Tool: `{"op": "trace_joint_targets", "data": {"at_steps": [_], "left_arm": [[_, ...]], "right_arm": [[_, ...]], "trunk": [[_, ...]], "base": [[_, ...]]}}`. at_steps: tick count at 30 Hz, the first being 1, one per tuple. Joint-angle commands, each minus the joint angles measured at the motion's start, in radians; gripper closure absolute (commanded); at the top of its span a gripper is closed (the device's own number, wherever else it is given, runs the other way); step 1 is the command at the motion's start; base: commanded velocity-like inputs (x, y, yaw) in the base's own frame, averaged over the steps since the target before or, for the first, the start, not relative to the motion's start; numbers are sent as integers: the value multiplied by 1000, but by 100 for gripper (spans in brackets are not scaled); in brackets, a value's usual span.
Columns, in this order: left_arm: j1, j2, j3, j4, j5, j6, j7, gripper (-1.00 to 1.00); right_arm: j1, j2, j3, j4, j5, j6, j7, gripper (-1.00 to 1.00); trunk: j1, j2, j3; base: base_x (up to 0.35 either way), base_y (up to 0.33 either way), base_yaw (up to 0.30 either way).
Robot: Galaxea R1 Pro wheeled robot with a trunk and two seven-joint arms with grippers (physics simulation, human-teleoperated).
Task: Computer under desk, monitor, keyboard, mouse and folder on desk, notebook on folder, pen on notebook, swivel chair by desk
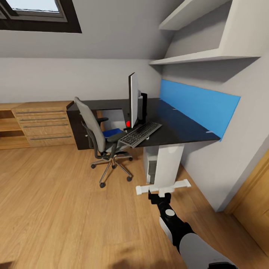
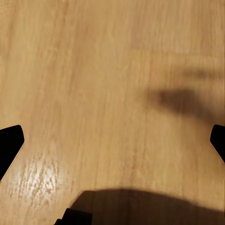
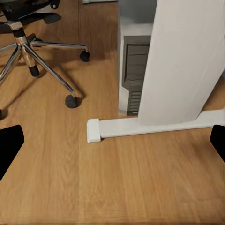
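While both end effectors stand wide and empty, right end effector (image 3: 112, 140) near the surface's white leg (image 1: 169, 162), monitor (image 1: 133, 100) and keyboard (image 1: 140, 133) sit at the surface (image 1: 186, 129) front edge, computer (image 3: 135, 70) beneath, folder (image 1: 112, 132) on swivel chair (image 1: 100, 140); left end effector (image 2: 112, 140) over floor (image 2: 93, 70).

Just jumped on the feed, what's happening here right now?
Nothing is in hand. The robot faces the desk from the wood floor, its right gripper open, low near the desk's white foot. The left gripper is also open over bare floor. The monitor and keyboard are on the desk, and the computer sits under it behind the leg. The folder lies on the swivel chair, which stands next to the desk.
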Motion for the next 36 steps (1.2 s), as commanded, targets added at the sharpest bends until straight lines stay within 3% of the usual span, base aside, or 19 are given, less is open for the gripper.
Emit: {"op": "trace_joint_targets", "data": {"at_steps": [1,6,8,10,11,12,16,24,32,36], "left_arm": [[0,0,1,-9,8,0,3,-100],[0,-2,-1,-159,-2,16,11,-100],[0,-2,-1,-236,-16,61,13,-100],[0,-6,-2,-308,-24,162,16,-100],[0,-17,-2,-362,-28,275,18,-100],[0,-31,-3,-384,-29,325,19,-100],[0,-67,-5,-413,-31,390,11,-100],[0,-62,-1,-365,-30,362,1,-100],[0,-58,-1,-291,-34,186,-2,-100],[0,-58,-2,-272,-34,151,-1,-100]], "right_arm": [[-1,0,1,3,10,-1,-8,-100],[-1,0,4,8,10,-1,-9,-100],[-1,0,5,9,10,0,-8,-100],[-1,0,5,9,9,1,-7,-100],[-1,0,6,8,9,8,-6,-100],[-1,0,6,7,9,19,-6,-100],[-1,0,4,-20,9,44,1,-100],[0,0,2,-39,10,-12,37,-100],[2,0,3,-41,11,-24,42,-100],[2,0,7,-41,8,-22,39,-100]], "trunk": [[0,0,-1],[0,0,-1],[0,0,-1],[0,0,-1],[0,0,-1],[0,0,-1],[0,0,-1],[0,0,-1],[0,0,-1],[0,0,-1]], "base": [[0,0,0],[0,0,0],[0,0,0],[0,0,0],[0,0,0],[0,0,0],[0,0,0],[0,0,0],[0,35,0],[0,204,0]]}}
